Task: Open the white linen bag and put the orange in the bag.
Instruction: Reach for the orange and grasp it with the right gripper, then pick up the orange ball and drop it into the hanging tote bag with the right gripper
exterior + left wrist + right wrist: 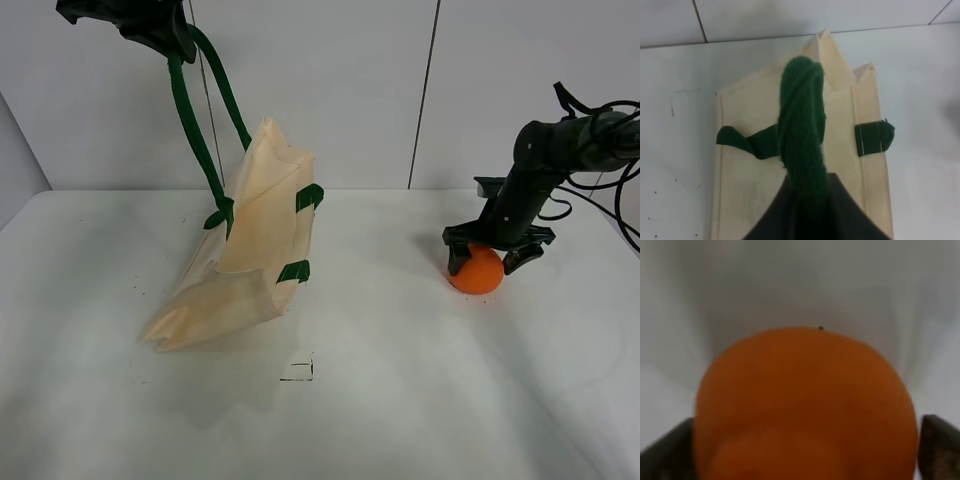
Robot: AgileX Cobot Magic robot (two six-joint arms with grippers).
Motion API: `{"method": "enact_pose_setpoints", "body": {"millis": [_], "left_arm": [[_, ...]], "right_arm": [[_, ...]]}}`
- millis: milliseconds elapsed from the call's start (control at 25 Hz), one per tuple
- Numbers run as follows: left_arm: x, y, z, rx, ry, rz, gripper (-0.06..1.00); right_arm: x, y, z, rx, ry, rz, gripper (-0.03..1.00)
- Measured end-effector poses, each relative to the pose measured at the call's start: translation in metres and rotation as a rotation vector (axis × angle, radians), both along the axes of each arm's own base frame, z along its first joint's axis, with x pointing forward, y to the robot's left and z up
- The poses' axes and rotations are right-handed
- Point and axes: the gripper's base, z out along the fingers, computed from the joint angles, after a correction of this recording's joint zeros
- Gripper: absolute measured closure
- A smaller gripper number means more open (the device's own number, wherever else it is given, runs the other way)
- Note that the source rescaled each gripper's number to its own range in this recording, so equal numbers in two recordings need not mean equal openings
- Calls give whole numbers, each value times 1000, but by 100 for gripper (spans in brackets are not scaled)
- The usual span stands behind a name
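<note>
Fruit, the small round bright orange [476, 272], sits on the white table [400, 400], with the right gripper [490, 264] spread open around it. The left gripper [178, 42] pinches the dark green strap handle [195, 130] tight, holding the cream white linen bag [250, 250] up, tilted.

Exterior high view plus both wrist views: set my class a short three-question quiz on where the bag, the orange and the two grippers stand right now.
1. True or false: the orange already lies inside the white linen bag.
2. What does the left gripper hold? A) the bag's green handles; B) the orange; C) nothing.
3. Fill in: the right gripper straddles the ____, with a finger on each side.
Key: 1 false; 2 A; 3 orange.
</note>
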Motion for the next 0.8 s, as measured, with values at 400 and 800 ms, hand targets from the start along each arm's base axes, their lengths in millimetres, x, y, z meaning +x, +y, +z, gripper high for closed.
{"method": "enact_pose_setpoints", "body": {"millis": [400,800], "left_arm": [[0,0,0,0,0,0,94],[0,0,0,0,0,0,94]], "right_arm": [[6,5,47,55,-55,-3,97],[10,63,192,384,-320,95,97]]}}
